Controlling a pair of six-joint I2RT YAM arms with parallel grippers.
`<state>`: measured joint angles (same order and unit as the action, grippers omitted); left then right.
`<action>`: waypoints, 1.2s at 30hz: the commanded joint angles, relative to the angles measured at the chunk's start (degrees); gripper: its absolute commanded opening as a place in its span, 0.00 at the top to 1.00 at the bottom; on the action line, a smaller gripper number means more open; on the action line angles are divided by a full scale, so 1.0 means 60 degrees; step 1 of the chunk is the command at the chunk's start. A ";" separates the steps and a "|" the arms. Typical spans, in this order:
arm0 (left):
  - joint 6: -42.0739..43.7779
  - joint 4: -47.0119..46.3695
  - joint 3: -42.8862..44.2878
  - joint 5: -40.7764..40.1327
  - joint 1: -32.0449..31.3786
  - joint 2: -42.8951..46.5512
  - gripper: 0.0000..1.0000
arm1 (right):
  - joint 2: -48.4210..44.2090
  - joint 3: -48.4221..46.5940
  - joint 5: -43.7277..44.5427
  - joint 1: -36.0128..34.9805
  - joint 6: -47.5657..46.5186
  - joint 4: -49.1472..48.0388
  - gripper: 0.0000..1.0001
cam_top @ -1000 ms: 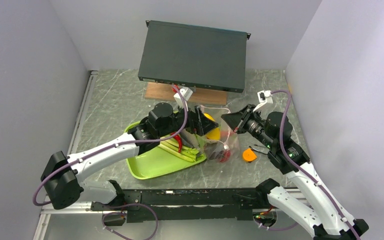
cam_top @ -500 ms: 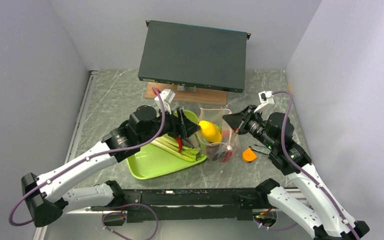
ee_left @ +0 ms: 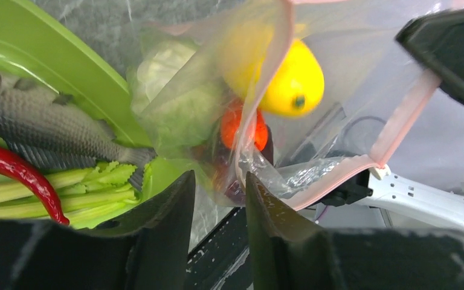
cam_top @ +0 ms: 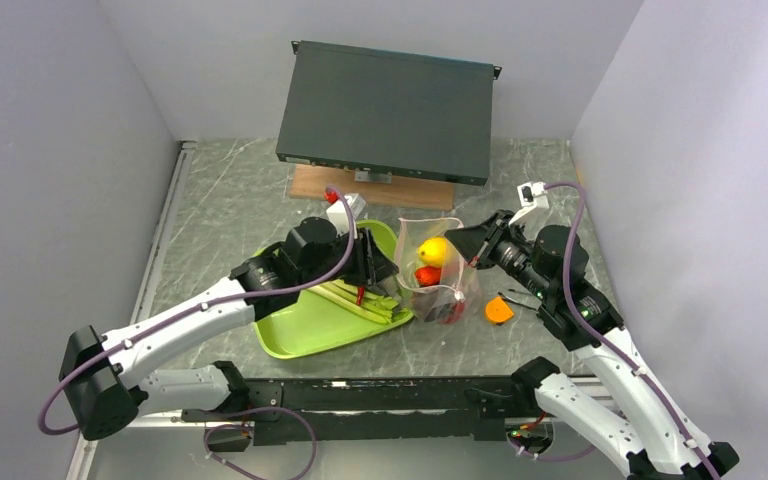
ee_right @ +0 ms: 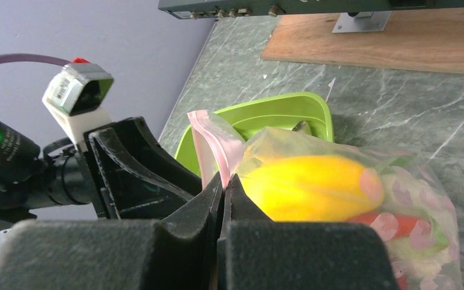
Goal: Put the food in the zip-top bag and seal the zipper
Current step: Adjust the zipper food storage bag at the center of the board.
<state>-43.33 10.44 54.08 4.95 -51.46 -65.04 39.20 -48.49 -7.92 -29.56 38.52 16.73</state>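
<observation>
Three foods (ee_left: 42,124) wait on tray (cam_top: 300,335) by counter's front edge: right gripper (ee_right: 223,181), clamped on zip-top bag (cam_top: 442,288) rim, should hold mouth wide while left gripper (ee_left: 220,181), fingers apart, grabs bag's left rim.

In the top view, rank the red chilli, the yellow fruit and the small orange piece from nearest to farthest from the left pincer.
1. red chilli: just below the left pincer, lying on the green tray.
2. yellow fruit: to the pincer's right, inside the zip-top bag.
3. orange piece: clearly farthest, lying beyond the bag's right side.
</observation>
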 commanded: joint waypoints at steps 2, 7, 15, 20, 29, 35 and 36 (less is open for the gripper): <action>-0.0293 -0.0994 -0.0182 0.0534 -0.0014 -0.0049 0.59 | -0.0286 -0.0488 -0.0056 -0.0037 -0.0005 -0.0794 1.00; -0.0394 -0.1453 -0.0027 0.1115 -0.0020 -0.0613 0.57 | -0.0242 -0.0463 -0.0099 -0.0050 -0.0004 -0.0793 1.00; 0.0181 -0.1443 0.1046 0.2060 -0.0009 -0.1106 0.84 | -0.0462 -0.0727 0.0460 -0.0034 -0.0528 -0.0065 1.00; 0.0219 -0.1409 0.2082 0.2465 -0.0007 -0.1028 1.00 | -0.0818 -0.1334 0.1085 -0.0044 -0.1668 0.0931 1.00; -0.0947 -0.1790 0.3784 0.3568 -0.0107 -0.2848 1.00 | -0.0439 -0.2453 -0.2082 -0.0039 -0.3042 0.1665 0.96; -0.1766 -0.3080 0.3490 0.3904 -0.0356 -0.3511 1.00 | 0.0918 -0.2980 -0.3226 -0.0041 -0.3000 0.2983 0.83; -0.1795 -0.3214 0.3385 0.3862 -0.0366 -0.3490 1.00 | 0.0993 -0.2998 -0.2629 -0.0036 -0.3078 0.3342 0.80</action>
<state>-50.37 -0.58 75.02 25.85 -52.62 -86.15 41.76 -63.77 -21.63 -29.56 21.96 30.65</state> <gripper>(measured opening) 0.012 0.152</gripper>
